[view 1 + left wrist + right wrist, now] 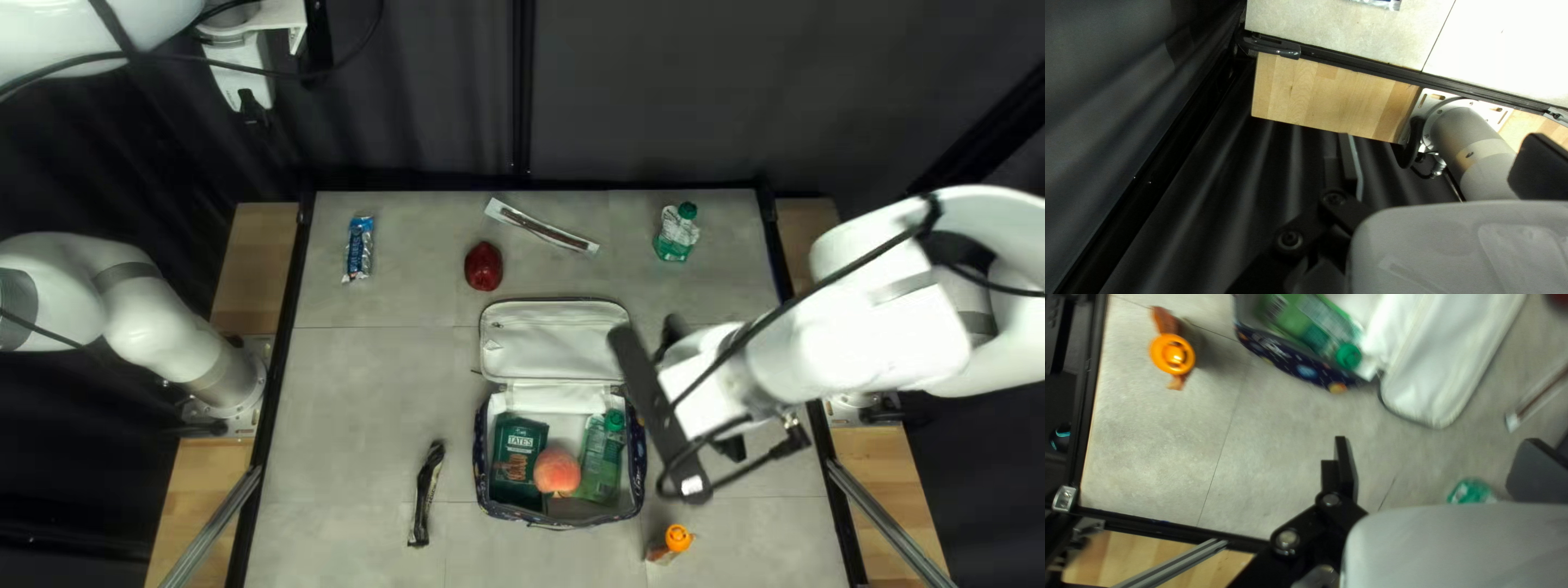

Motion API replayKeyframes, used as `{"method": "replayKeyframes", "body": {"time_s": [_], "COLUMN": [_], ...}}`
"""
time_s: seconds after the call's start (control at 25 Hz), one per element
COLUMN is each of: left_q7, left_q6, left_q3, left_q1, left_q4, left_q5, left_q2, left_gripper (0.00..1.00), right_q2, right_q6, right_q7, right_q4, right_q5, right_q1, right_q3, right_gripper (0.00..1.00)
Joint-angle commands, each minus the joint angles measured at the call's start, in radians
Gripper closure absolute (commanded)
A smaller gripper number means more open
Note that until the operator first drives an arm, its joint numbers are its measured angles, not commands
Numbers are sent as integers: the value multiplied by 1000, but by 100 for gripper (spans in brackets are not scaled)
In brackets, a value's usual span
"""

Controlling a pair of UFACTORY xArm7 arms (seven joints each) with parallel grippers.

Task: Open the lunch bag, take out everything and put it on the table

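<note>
left pincer [251, 104] raised high, spread | right pincer [1435, 443] low, spread

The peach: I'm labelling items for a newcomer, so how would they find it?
Find the open lunch bag toward the near edge of the table. Inside, the peach lies between a dark green box and a green pouch. It alone is round and pinkish-orange.

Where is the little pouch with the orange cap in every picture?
Top left view: the orange-capped pouch lies near the view's bottom edge, just right of the open lunch bag.
Left wrist view: not in it.
Right wrist view: the orange-capped pouch lies beside the lunch bag, its cap facing the camera.
Shared landmark: the lunch bag's dark patterned wall, seen in the top left and right wrist views.
</note>
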Motion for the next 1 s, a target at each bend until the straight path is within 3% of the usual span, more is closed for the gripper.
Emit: {"method": "replayKeyframes", "body": {"time_s": [0.04, 0.24, 0.48, 1.0], "left_q7": [0, 0, 0, 0], "left_q6": [0, 0, 0, 0], "left_q3": [0, 0, 0, 0], "left_q1": [0, 0, 0, 0], "left_q4": [0, 0, 0, 0], "left_q5": [0, 0, 0, 0], "left_q2": [0, 0, 0, 0], "left_gripper": [0, 0, 0, 0], "right_q2": [14, 34, 240, 485], "right_q6": [-8, -41, -205, -348], "right_q7": [-33, -38, -97, -256], "right_q4": [3, -4, 36, 59], "right_q5": [3, -25, -148, -310], "right_q1": [7, 7, 21, 15], "right_q3": [-1, 8, 37, 10], "right_gripper": [0, 0, 0, 0]}}
